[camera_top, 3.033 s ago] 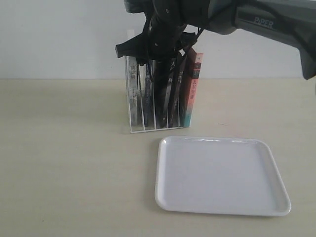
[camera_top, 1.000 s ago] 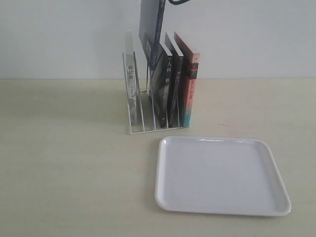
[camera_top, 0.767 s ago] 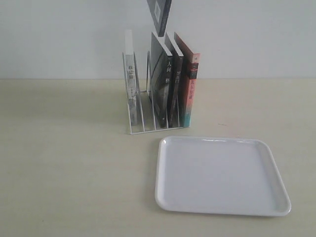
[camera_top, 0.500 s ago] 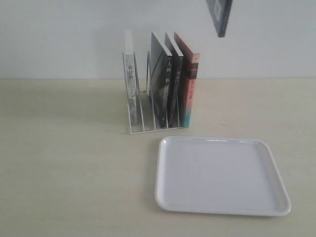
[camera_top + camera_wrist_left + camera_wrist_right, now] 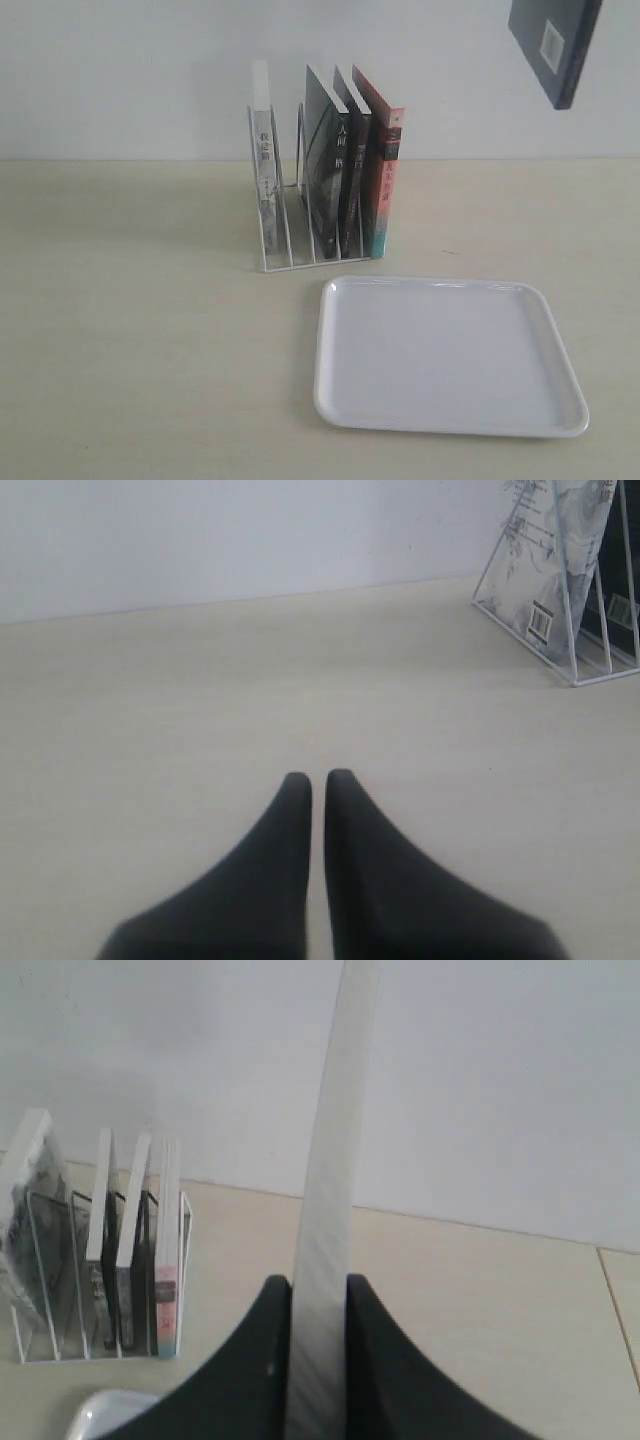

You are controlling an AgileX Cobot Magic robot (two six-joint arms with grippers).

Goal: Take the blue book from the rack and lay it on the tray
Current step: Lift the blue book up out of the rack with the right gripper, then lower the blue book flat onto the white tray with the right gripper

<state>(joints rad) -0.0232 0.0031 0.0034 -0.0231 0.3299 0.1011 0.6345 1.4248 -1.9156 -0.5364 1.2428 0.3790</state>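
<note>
The blue book [image 5: 556, 45] hangs tilted in the air at the top right of the exterior view, high above the white tray [image 5: 447, 356]; a barcode label shows on its cover. In the right wrist view its white page edge [image 5: 330, 1210] stands between the two black fingers, with my right gripper [image 5: 318, 1285] shut on it. The white wire rack [image 5: 300, 215] stands behind the tray and holds several upright books. My left gripper [image 5: 317, 778] is shut on nothing, low over bare tabletop, with the rack [image 5: 560, 590] some way off.
In the rack [image 5: 95, 1260] stand a pale-spined book [image 5: 266, 165], two black-spined books [image 5: 340, 170] and a red-and-teal-spined book [image 5: 387, 175]. A plain white wall rises behind the beige table.
The blue book has risen out of the rack and travelled to the right, from above the rack to the top right corner. The rack, its books and the tray have not moved.
</note>
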